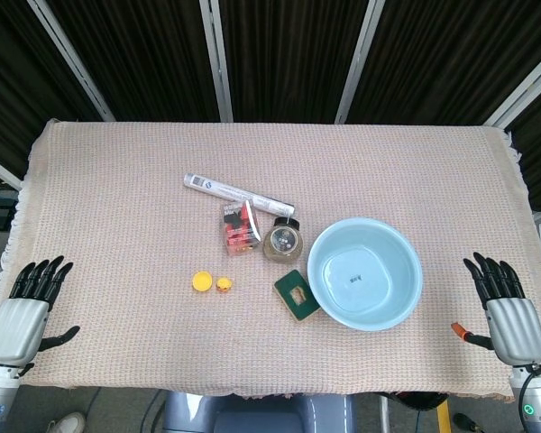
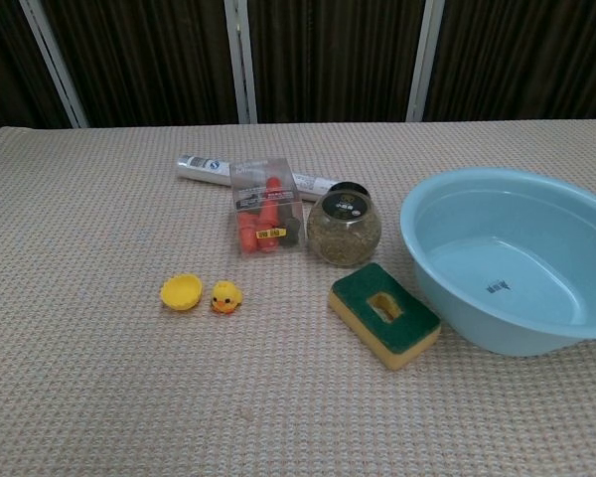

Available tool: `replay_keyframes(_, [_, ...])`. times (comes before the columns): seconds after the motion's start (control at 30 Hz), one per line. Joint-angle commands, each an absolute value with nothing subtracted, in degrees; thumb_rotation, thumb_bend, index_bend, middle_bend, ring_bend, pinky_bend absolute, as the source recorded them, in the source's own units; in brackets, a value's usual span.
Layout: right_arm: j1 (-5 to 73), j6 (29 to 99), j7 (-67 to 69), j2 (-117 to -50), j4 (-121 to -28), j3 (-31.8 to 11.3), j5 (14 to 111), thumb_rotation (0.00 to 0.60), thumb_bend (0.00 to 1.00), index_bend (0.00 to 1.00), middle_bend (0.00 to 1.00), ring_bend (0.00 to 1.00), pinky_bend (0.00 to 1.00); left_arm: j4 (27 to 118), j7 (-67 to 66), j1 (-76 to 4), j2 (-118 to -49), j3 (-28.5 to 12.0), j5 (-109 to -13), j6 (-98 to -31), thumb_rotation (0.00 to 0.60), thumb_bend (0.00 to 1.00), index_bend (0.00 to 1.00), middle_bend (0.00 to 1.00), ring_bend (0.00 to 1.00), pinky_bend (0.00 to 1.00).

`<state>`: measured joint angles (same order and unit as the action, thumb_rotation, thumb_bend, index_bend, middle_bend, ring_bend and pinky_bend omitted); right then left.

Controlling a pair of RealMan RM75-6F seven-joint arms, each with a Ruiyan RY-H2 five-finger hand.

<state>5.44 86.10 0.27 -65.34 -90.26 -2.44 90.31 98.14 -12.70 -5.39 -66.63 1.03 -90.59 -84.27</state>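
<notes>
Hands rest at the near corners of the cloth-covered surface (image 1: 117, 180): left hand (image 1: 22, 311) and right hand (image 1: 508, 311), fingers spread, holding nothing. Nearest the right hand sits a light blue basin (image 1: 365, 272), with a green-and-yellow sponge (image 2: 383, 314) touching its left rim. Farther left lie a small yellow duck (image 2: 225, 296) and yellow cup (image 2: 181, 291). Beyond stand a glass jar (image 2: 344, 227), clear box (image 2: 266, 218) and white tube (image 2: 211, 167). A good reach likely stays low and clears the basin's rim.

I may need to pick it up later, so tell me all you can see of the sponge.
The sponge is a rectangular block, dark green scouring layer on top, yellow foam beneath, with a small hole in the middle of the green face. It lies flat and askew on the woven cloth, close beside the blue basin, below the jar. Neither hand touches it.
</notes>
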Motion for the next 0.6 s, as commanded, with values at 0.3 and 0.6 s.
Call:
replay_keyframes(0.3, [5.48, 85.67, 0.41, -65.3, -90.17, -2.49, 89.81, 0.6, 0.05, 0.02, 0.0, 0.0, 0.03, 98.48, -12.95, -5.78, -66.59, 0.92, -90.17, -83.46, 0.6, 0.12, 0.0, 0.0, 0.0, 0.0])
replay_keyframes(0.6, [5.52, 85.91, 0.59, -65.26, -90.17, -2.5, 90.2, 0.6, 0.05, 0.02, 0.0, 0.0, 0.03, 100.29, -14.72, -7.63, -66.69, -0.65, -89.79, -82.01, 0.6, 0.12, 0.0, 0.04, 0.08, 0.07])
